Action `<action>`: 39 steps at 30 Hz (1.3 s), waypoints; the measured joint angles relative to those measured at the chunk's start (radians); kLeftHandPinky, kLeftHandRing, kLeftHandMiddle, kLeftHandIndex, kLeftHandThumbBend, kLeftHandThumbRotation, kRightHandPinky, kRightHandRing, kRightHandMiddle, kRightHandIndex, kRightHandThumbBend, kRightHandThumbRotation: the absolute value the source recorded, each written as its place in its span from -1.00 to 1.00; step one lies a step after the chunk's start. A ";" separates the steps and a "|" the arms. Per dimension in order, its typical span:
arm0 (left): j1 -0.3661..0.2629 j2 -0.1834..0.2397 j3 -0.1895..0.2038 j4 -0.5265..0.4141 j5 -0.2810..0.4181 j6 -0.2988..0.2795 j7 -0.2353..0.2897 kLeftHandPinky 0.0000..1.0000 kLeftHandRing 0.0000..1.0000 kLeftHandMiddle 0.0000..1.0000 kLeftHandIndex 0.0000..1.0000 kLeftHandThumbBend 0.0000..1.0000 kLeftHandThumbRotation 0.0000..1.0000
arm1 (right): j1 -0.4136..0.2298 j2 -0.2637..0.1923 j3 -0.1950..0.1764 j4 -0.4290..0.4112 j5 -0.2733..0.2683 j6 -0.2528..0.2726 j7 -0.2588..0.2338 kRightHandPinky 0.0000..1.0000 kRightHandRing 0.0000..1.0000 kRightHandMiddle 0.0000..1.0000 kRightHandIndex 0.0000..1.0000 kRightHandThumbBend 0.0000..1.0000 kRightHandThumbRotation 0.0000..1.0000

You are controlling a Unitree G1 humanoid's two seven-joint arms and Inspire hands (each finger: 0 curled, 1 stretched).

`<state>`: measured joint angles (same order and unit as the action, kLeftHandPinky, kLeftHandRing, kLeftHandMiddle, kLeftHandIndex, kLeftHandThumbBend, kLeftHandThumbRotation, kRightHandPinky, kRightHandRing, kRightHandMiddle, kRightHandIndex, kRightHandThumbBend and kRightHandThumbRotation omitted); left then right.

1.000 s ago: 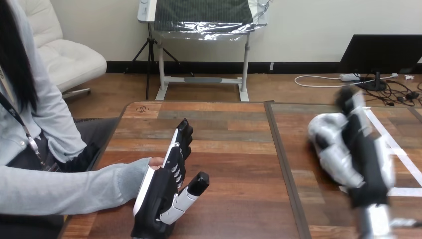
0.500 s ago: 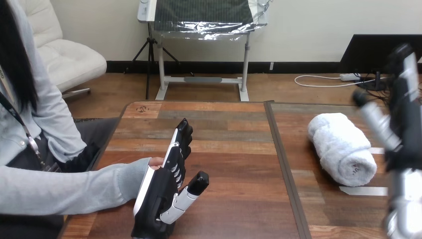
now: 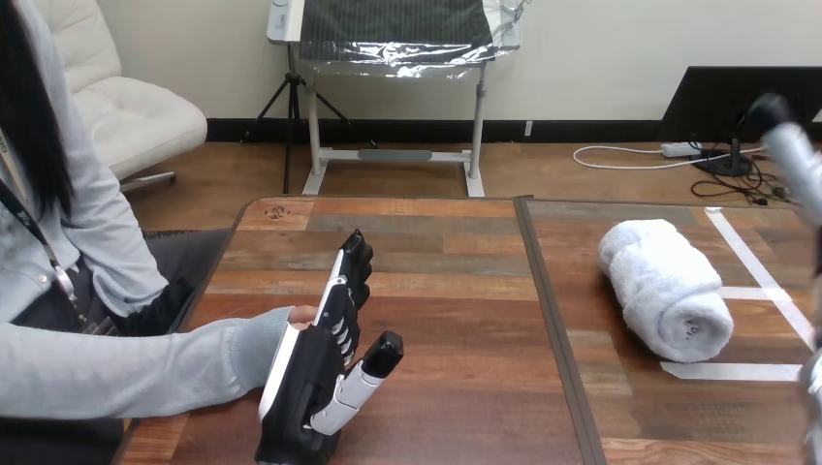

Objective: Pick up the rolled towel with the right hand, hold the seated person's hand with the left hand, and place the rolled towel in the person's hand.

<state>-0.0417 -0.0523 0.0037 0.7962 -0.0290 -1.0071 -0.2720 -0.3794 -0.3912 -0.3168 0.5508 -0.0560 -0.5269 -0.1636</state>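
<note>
The rolled white towel (image 3: pixel 665 287) lies on the right part of the table, with nothing touching it. My right hand (image 3: pixel 787 143) is up at the view's right edge, apart from the towel, with a straight finger showing; it is open. My left hand (image 3: pixel 320 360) is held edge-down above the table's front left, fingers straight and thumb out, open. It rests against the person's hand (image 3: pixel 304 313), which reaches in from the left in a grey sleeve and is mostly hidden behind it. No finger of mine curls round that hand.
White tape lines (image 3: pixel 761 281) mark the table (image 3: pixel 456 291) around the towel. A dark seam (image 3: pixel 548 310) runs front to back between the table's two halves. The person sits at the left side.
My right hand has lifted off the towel and swung right and up to the view's edge, leaving the towel lying uncovered. The left hand and the person's hand have not moved.
</note>
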 measured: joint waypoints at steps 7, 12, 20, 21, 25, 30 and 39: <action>0.000 0.000 -0.001 0.005 -0.003 0.000 -0.007 0.96 1.00 1.00 1.00 1.00 0.57 | -0.059 -0.048 -0.001 0.022 -0.025 0.068 -0.031 1.00 1.00 1.00 1.00 1.00 0.24; 0.000 0.000 -0.002 0.007 -0.006 0.000 -0.018 0.95 1.00 1.00 1.00 1.00 0.57 | -0.114 -0.084 0.002 0.070 -0.033 0.119 -0.035 1.00 1.00 1.00 1.00 1.00 0.22; 0.000 0.000 -0.004 0.009 -0.007 0.000 -0.033 0.91 1.00 1.00 1.00 1.00 0.59 | -0.209 -0.136 0.016 0.181 -0.051 0.198 -0.029 1.00 1.00 1.00 1.00 1.00 0.20; 0.000 0.000 -0.004 0.009 -0.007 0.000 -0.034 0.90 1.00 1.00 1.00 1.00 0.59 | -0.222 -0.143 0.021 0.199 -0.056 0.208 -0.030 1.00 1.00 1.00 1.00 1.00 0.20; 0.000 0.000 -0.007 0.011 -0.008 0.000 -0.040 0.89 0.99 1.00 1.00 1.00 0.59 | -0.272 -0.169 0.045 0.277 -0.085 0.241 -0.031 0.94 1.00 1.00 1.00 1.00 0.18; 0.000 0.000 -0.010 0.016 -0.009 0.000 -0.049 0.87 0.99 1.00 1.00 1.00 0.60 | -0.331 -0.191 0.079 0.376 -0.119 0.282 -0.031 0.82 0.97 1.00 1.00 1.00 0.20; 0.000 0.001 -0.020 0.024 -0.018 0.000 -0.058 0.84 0.96 1.00 1.00 1.00 0.60 | -0.426 -0.206 0.134 0.544 -0.161 0.370 -0.020 0.41 0.75 0.89 1.00 1.00 0.18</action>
<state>-0.0417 -0.0517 -0.0162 0.8197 -0.0465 -1.0072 -0.3305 -0.8054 -0.5974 -0.1830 1.0945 -0.2173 -0.1573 -0.1835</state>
